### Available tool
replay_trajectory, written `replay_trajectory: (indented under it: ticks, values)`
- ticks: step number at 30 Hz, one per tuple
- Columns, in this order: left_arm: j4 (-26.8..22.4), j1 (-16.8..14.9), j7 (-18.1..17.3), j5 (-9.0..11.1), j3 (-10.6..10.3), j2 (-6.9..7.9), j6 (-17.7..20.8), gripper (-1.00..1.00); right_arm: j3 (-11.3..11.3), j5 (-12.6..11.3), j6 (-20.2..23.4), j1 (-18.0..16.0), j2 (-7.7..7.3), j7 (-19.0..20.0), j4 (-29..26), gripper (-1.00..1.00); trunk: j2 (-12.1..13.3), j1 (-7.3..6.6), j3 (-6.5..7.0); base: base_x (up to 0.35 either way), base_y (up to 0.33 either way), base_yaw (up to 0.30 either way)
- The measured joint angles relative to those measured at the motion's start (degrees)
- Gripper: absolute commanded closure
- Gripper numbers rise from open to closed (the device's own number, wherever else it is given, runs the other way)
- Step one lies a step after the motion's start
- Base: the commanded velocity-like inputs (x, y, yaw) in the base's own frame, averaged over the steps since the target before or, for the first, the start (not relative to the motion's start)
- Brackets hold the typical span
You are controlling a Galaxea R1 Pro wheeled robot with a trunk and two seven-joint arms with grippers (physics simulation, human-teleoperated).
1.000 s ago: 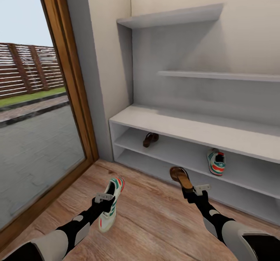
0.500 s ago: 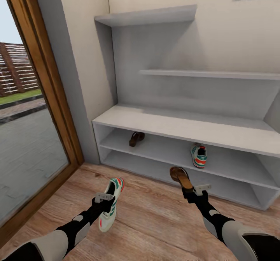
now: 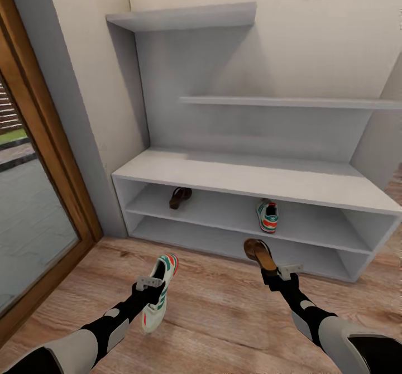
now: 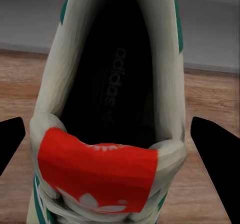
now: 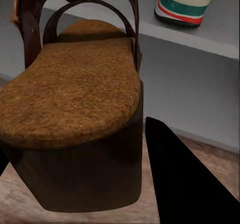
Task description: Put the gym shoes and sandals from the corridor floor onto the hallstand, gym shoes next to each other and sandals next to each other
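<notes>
The left gripper (image 3: 149,288) clasps a light, soft gym shoe (image 3: 158,297) at its heel collar; the right gripper (image 3: 277,274), toward one o'clock, pinches a stiff sandal (image 3: 260,254) by its heel.

Upper shelf (image 3: 223,209) open between sandal (image 3: 180,196) and sneaker (image 3: 267,216), lower shelf (image 3: 223,240) unobstructed

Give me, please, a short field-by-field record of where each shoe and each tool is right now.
left tool: shut on a gym shoe, held above the floor
right tool: shut on a sandal
second gym shoe: upper low shelf of the hallstand, right of middle
second sandal: same shelf, towards the left, apart from that gym shoe
</notes>
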Motion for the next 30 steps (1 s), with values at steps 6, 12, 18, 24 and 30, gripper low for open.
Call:
replay_trajectory:
  ticks: [6,12,18,24,30]
  values:
    - [0.0,0.0,0.0,0.0,0.0,0.00,0.0,1.00,0.0,0.0,0.0,0.0,0.00,0.0,0.0,1.00,0.0,0.00,-0.22,0.000,0.097,-0.084]
    - [0.0,0.0,0.0,-1.0,0.0,0.00,0.0,1.00,0.0,0.0,0.0,0.0,0.00,0.0,0.0,1.00,0.0,0.00,-0.27,0.000,0.284,-0.020]
    - [0.0,0.0,0.0,-5.4,0.0,0.00,0.0,1.00,0.0,0.0,0.0,0.0,0.00,0.0,0.0,1.00,0.0,0.00,-0.28,0.000,0.339,-0.038]
    - [0.0,0.0,0.0,-6.5,0.0,0.00,0.0,1.00,0.0,0.0,0.0,0.0,0.00,0.0,0.0,1.00,0.0,0.00,-0.28,0.000,0.212,-0.210]
    - [0.1,0.0,0.0,-6.8,0.0,0.00,0.0,1.00,0.0,0.0,0.0,0.0,0.00,0.0,0.0,1.00,0.0,0.00,-0.28,0.000,0.057,-0.261]
